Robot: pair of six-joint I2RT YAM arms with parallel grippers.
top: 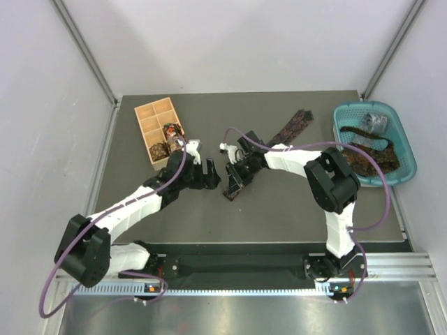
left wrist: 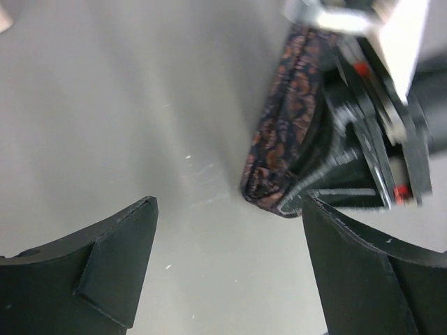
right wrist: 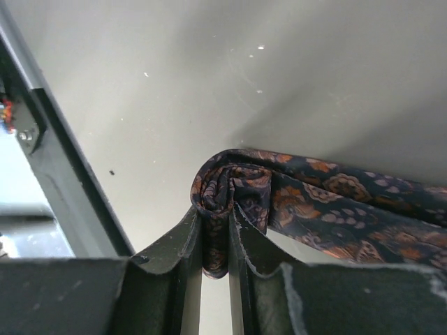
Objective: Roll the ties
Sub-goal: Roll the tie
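A dark paisley tie (top: 290, 128) lies as a strip across the middle of the table, its near end wound into a small coil (right wrist: 230, 188). My right gripper (right wrist: 216, 220) is shut on that coil; the strip runs off to the right. The coil also shows in the left wrist view (left wrist: 283, 132), held by the right gripper. My left gripper (left wrist: 227, 230) is open and empty just left of the coil, over bare table. From above, both grippers meet at mid-table, left (top: 202, 173) and right (top: 234, 178).
A tan wooden compartment box (top: 150, 118) at the back left holds rolled ties (top: 159, 148). A teal basket (top: 403, 136) at the right holds several more ties (top: 367, 157). Grey walls enclose the table.
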